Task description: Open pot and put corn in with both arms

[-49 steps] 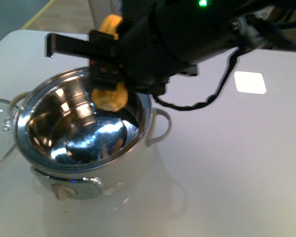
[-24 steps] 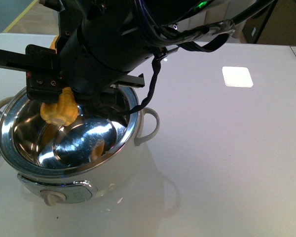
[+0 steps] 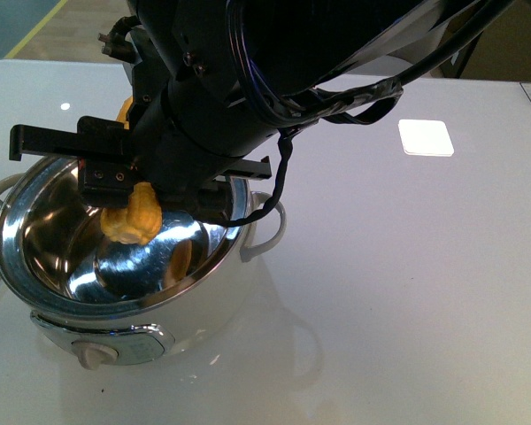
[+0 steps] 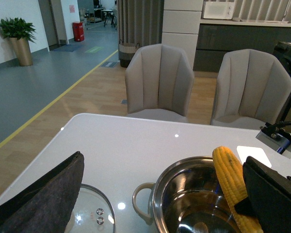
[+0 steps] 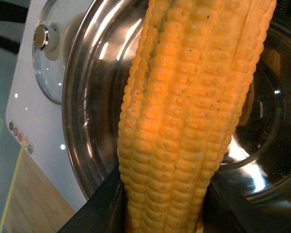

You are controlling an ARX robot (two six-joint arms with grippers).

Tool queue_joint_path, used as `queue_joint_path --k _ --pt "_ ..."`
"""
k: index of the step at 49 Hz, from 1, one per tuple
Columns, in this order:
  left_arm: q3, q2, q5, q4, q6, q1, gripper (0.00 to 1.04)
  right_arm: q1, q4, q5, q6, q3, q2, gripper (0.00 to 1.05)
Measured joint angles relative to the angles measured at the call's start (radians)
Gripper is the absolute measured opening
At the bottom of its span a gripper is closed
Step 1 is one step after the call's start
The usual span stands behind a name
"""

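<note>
While my right tool (image 3: 124,177) holds the corn (image 3: 133,217) over the open pot (image 3: 203,319), putting the corn in is the step in hand.

My right tool is closed on the corn, one finger on each side of the cob, and the cob stands steeply with its lower end above the shiny steel bowl, about over the middle. I cannot tell if this end is under the rim. The glass lid (image 4: 92,213) lies off the pot on the worktop (image 3: 407,266), just beside it. My left tool (image 4: 165,165) is wide apart and holds nothing, near the lid. I judge the next move asks for a little lowering, then opening the fingers, so that the corn falls inside and does not strike the rim.
</note>
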Motion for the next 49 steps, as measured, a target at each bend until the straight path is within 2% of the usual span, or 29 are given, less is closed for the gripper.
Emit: queue_joint_path --k 9,12,17,20,23,27,39,49 --pt "0.000 0.000 0.000 0.000 0.000 0.000 0.98 0.001 -0.015 0.006 0.000 0.016 0.018 0.41" --pt "0.000 0.000 0.000 0.000 0.000 0.000 0.98 0.002 -0.020 0.010 0.001 0.022 0.026 0.47" --pt "0.000 0.000 0.000 0.000 0.000 0.000 0.98 0.003 -0.025 0.011 0.006 0.027 0.045 0.67" --pt "0.000 0.000 0.000 0.000 0.000 0.000 0.98 0.004 -0.027 0.012 0.008 0.027 0.050 0.74" --pt "0.000 0.000 0.000 0.000 0.000 0.000 0.98 0.006 -0.027 0.015 0.009 0.027 0.056 0.87" --pt "0.000 0.000 0.000 0.000 0.000 0.000 0.98 0.006 -0.027 0.015 0.010 0.027 0.058 0.96" --pt "0.000 0.000 0.000 0.000 0.000 0.000 0.98 -0.012 0.025 -0.002 0.059 -0.035 0.025 0.96" --pt "0.000 0.000 0.000 0.000 0.000 0.000 0.98 -0.119 0.120 -0.024 0.114 -0.167 -0.182 0.96"
